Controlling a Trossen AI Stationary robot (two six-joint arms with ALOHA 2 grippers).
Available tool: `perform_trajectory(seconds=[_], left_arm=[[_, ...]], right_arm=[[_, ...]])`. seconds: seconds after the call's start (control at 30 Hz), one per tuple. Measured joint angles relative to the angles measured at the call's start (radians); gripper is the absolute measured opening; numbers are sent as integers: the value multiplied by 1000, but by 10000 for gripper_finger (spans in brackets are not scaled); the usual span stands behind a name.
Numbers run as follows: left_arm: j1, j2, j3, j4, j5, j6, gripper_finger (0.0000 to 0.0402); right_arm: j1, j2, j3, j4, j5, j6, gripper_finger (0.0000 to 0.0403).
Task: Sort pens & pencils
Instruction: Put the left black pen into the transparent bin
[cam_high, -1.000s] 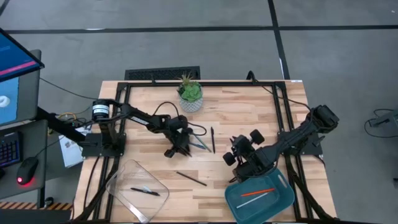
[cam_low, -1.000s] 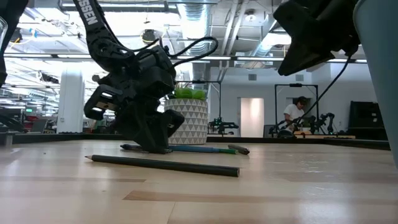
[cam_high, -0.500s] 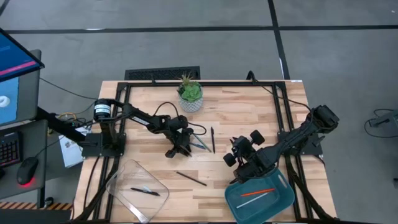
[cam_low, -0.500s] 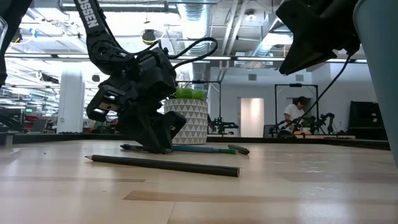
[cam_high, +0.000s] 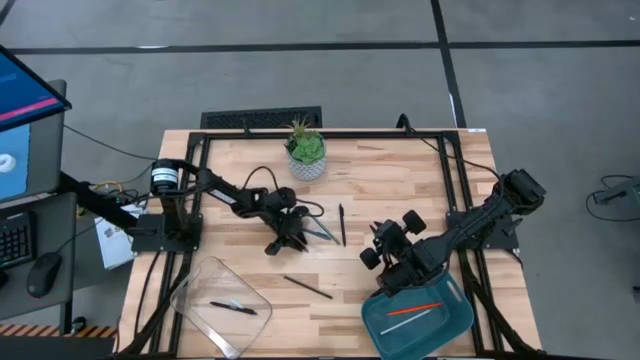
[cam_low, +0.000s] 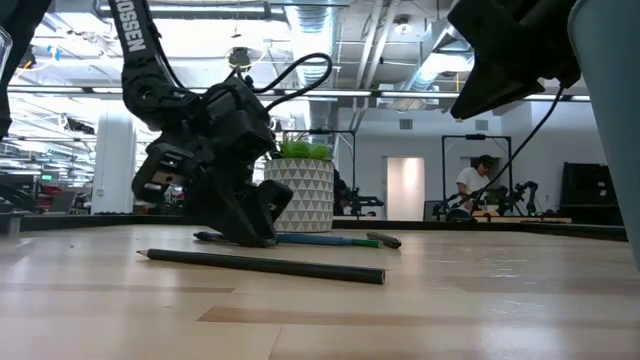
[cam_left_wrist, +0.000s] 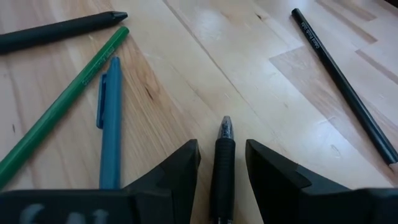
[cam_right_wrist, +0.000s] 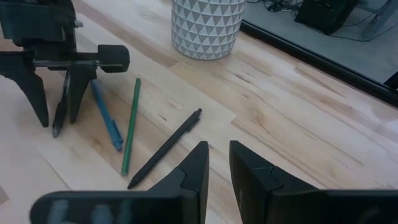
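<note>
1. Teal bin just beside R gripper (fingers nearly together, empty): orange and white sticks in.
2. Clear tray, well off from L gripper: one black pen in.
3. L gripper fingers apart, straddling dark pen on table, not clamped yet.
4. Left to sort: blue pen, green pencil beside it; others near.

Wooden table bears pens, planter, trays.

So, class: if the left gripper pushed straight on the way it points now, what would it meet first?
Probably the wooden tabletop: the left gripper points down at it, open, fingers either side of a black pen lying there.
</note>
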Motion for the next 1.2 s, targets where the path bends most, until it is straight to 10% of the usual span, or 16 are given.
perform_trajectory(seconds=[1.2], left_arm=[[-18, -1, -45, 80, -39, -36, 130]], right_arm=[[2, 0, 0, 2, -3, 1, 87]])
